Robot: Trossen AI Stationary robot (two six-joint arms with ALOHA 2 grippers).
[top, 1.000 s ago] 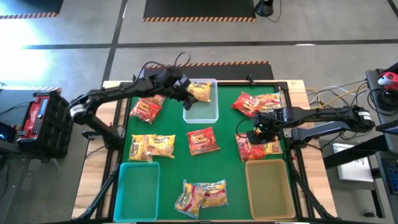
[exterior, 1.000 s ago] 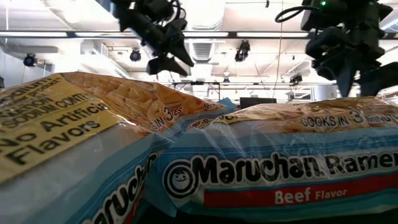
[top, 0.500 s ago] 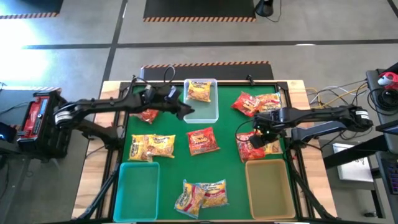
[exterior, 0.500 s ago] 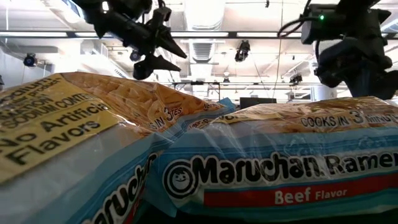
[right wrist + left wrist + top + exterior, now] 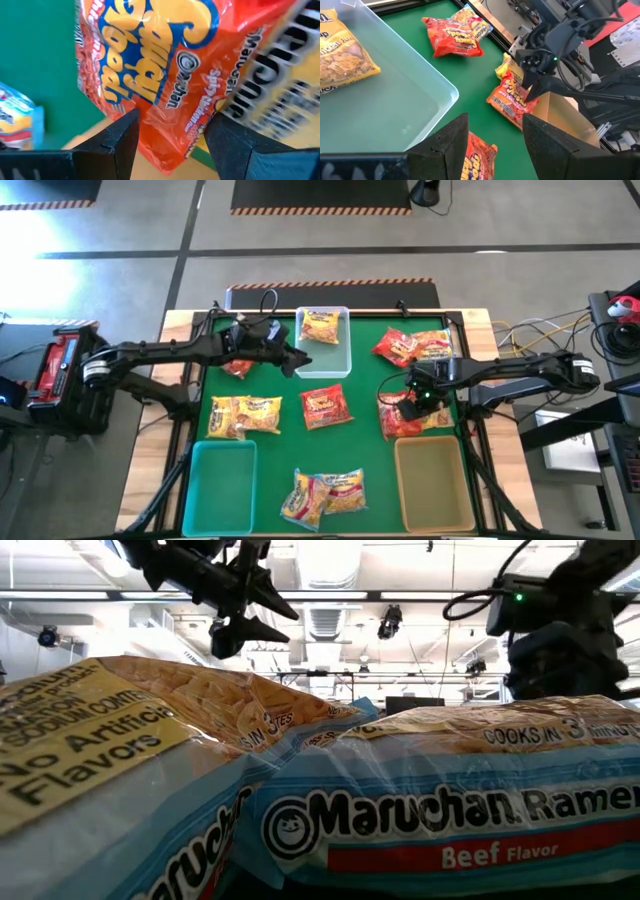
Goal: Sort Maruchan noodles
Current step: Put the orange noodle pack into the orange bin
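while the left end effector hangs with its fingers spread and nothing between them just beside the clear bin, one yellow-orange packet lies inside that bin. the right end effector is low over a red packet on the green worktop, fingers parted astride it, though a grip cannot be told. beyond it sits the tan bin; other packets lie scattered around both end effectors.
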